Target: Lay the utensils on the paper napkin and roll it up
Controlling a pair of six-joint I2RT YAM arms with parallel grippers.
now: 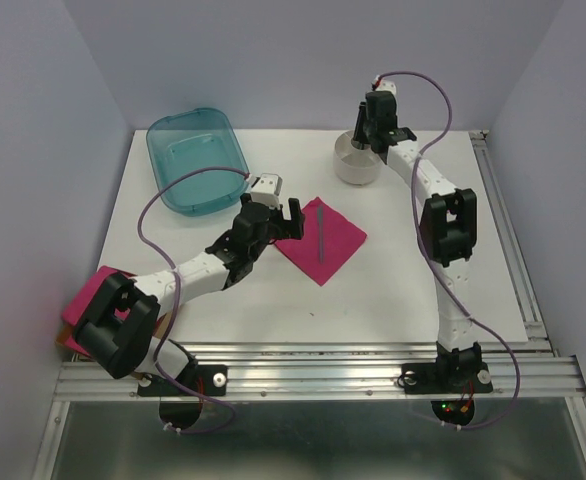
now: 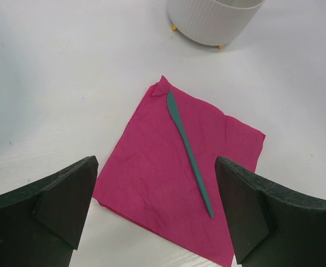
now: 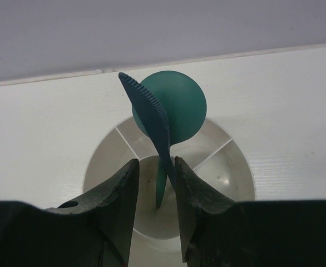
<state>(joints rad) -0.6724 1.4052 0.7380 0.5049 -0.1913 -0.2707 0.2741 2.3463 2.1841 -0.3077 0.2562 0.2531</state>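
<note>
The left gripper (image 2: 154, 186) hangs released, jaws spread wide, well above the near edge of a thin square magenta paper napkin (image 2: 141, 161) that lies flat beneath and ahead of its fingers. From there it seems placed to steady the sheet or start the roll once the set is complete. Below the gap, nearer the right finger, a slim dark-teal plastic table knife (image 2: 188, 147) lies slantwise on the napkin, blade pointing away from the gripper, probably so that it can be rolled in. Farther off, the right gripper (image 3: 156, 167) points down into a round white ribbed divided holder (image 3: 110, 153). Its jaws are narrowed on either side of the handles of a dark-teal serrated plastic knife (image 3: 149, 108) and a round-bowled teal plastic spoon (image 3: 179, 105), both standing up toward the wrist. Whether it actually pinches them I cannot tell, but it looks to be fetching the next utensil. Behind the left arm, a thicker pile of pink napkins (image 1: 85, 295) sits at the corner of the matte white table (image 1: 393, 290). Beyond the left gripper lies a translucent teal plastic tray (image 1: 195, 160). Plain pale lilac-grey walls (image 1: 303, 60) close in the far sides.
</note>
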